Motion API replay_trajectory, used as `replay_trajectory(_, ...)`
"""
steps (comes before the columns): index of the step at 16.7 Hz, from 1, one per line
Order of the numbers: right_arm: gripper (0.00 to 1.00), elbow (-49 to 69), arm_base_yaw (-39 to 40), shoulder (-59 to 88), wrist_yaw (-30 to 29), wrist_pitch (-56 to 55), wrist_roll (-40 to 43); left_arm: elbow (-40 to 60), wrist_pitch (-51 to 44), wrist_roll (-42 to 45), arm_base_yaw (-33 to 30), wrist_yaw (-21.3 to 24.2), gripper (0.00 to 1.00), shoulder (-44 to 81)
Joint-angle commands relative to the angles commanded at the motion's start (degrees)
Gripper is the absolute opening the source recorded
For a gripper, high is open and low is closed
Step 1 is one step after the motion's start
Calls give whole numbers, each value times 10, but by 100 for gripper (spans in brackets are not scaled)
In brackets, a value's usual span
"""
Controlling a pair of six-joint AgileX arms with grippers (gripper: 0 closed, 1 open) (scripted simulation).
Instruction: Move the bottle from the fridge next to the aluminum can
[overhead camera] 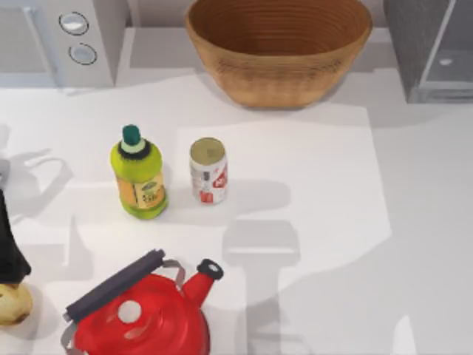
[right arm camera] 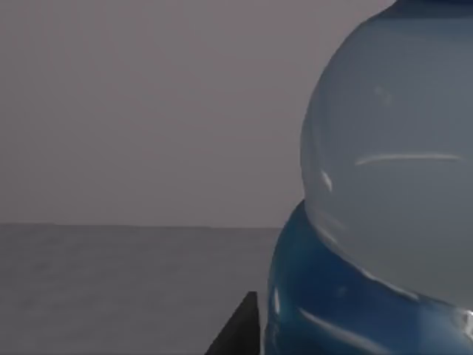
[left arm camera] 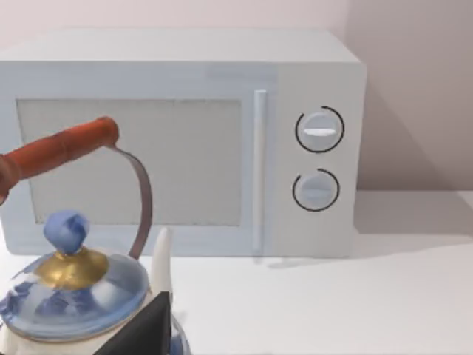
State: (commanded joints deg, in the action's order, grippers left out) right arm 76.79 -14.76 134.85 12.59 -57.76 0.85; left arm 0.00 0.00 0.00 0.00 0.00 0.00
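Right hand: a dark fingertip (right arm camera: 240, 329) sits just beside the bottle (right arm camera: 384, 192), close up against grey fridge wall; can't tell if it's open or gripping. Bottle looks like clear, smooth plastic: probably light, slippery, a bit squashy, so take the body at the blue label band. Fridge (overhead camera: 432, 48) sits far right; tight walls. Aluminum can (overhead camera: 208, 170) has open worktop (overhead camera: 332, 222) on its right. Left arm is parked near left by a kettle (left arm camera: 70, 296).

Left arm (overhead camera: 9, 248): dark segment at the worktop's left edge, idle. Left claw fingertip (left arm camera: 144, 329): dark wedge, low in left wrist view. Right claw fingertip (right arm camera: 238, 329): dark wedge in right wrist view.
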Motion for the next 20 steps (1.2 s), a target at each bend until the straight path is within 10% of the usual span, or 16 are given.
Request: replay_trajectory(20, 0, -84, -18, -138, 23, 40, -3, 0, 0, 0, 0, 0, 100, 0)
